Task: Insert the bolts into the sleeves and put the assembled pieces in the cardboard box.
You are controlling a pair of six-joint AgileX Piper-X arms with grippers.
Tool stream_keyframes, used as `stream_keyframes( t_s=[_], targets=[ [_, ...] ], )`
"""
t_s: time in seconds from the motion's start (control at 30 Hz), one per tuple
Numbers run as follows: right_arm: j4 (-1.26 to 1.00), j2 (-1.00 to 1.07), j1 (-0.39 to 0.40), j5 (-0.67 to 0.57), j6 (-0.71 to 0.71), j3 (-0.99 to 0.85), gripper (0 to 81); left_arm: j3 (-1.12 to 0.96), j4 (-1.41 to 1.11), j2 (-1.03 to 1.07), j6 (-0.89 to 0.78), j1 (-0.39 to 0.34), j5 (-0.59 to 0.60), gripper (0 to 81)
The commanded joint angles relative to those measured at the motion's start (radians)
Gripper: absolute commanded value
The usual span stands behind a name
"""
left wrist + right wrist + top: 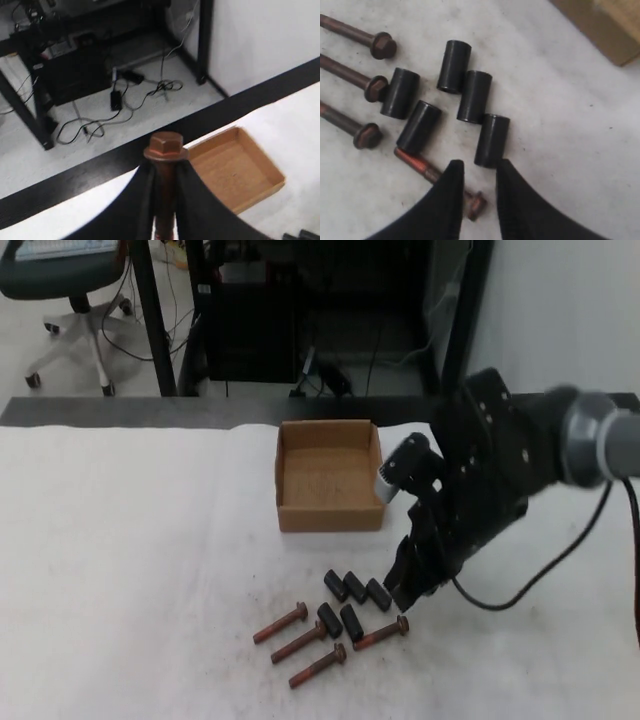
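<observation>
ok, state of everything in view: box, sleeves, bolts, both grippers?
brown cardboard box: open-topped, empty.
five black cylindrical sleeves: lying loose, no bolts inserted.
four rusty hex-head bolts: lying loose on the white cloth.
fifth rusty bolt: held, head past the fingertips.
left gripper: shut on that bolt.
right gripper: open, empty, over the sleeves.
</observation>
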Motion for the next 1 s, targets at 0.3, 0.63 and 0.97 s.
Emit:
stream_keyframes(
  t_s=[0.3, 0.63, 0.97],
  targets=[
    [0.147, 0.046, 0.030, 0.019, 0.097, -0.201, 22.8, -0.002, 0.007, -0.015, -0.008, 0.003, 0.027, 0.4],
    [0.341, 0.198, 0.088, 0.161, 0.025, -0.265, 22.8, -0.002, 0.041, -0.015, -0.008, 0.003, 0.027, 0.4],
    [0.333, 0.234, 0.111, 0.252, 0.009, -0.265, 22.8, -0.002, 0.115, -0.015, -0.008, 0.003, 0.027, 0.4]
  ],
)
